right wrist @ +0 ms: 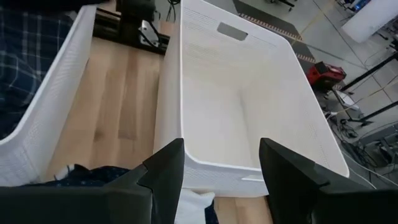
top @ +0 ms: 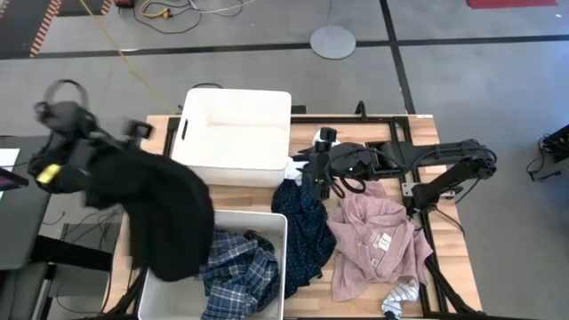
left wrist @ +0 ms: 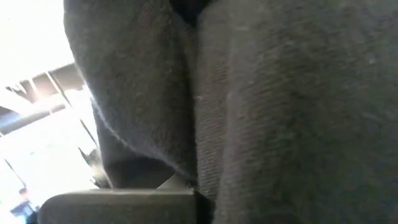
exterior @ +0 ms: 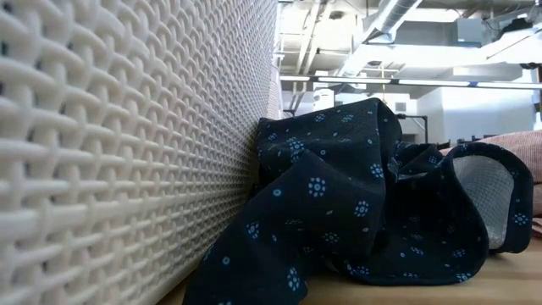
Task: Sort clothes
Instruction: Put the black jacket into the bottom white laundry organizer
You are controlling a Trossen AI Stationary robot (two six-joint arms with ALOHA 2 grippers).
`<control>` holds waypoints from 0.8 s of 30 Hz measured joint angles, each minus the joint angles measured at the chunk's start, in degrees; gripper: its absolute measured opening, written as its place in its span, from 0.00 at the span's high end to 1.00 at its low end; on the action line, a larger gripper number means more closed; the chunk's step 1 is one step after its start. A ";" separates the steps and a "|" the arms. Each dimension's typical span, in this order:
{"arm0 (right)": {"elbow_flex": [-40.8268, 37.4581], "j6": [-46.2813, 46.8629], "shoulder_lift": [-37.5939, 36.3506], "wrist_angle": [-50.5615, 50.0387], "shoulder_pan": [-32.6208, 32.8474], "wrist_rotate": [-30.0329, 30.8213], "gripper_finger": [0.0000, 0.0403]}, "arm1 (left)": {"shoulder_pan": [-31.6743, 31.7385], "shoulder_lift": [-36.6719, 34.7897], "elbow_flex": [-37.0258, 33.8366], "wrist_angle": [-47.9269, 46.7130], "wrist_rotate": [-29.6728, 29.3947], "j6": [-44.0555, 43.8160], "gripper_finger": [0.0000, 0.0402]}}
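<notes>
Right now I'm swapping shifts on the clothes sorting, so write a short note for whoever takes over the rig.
Left tool: shut on the black piece, lifted at the table's left edge, draping over the near bin.
Right tool: open, empty, by the far bin.
Done: plaid shirt in the near bin.
Left: drop the black piece; navy dotted piece, pink shirt, striped sock lie on the table.

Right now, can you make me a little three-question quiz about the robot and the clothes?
1. True or false: the plaid shirt lies inside a white bin.
2. Which claw holds up the black piece: A) left claw B) right claw
3. Fill in: the pale pink shirt lies on the ____.

Key: 1 true. 2 A. 3 table.
</notes>
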 joint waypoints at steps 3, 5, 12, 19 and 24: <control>0.00 -0.02 0.00 0.00 -0.01 0.01 0.45 | 0.00 2.32 -2.02 -2.93 -0.07 0.07 0.93; 0.00 -0.02 0.00 -0.10 -0.01 0.00 0.45 | -0.25 3.87 -3.20 -4.69 -0.31 -0.20 0.93; 0.00 -0.01 0.00 -1.16 0.02 -0.89 0.45 | -4.01 6.71 -7.72 -6.71 -0.21 -4.06 0.93; 0.00 -0.07 0.00 -1.31 0.02 -5.33 0.45 | -9.67 7.30 -11.04 -8.11 -4.12 -10.96 0.93; 0.00 -0.22 0.02 -0.66 0.02 -9.64 0.45 | -14.00 7.33 -14.12 -8.85 -9.51 -16.57 0.94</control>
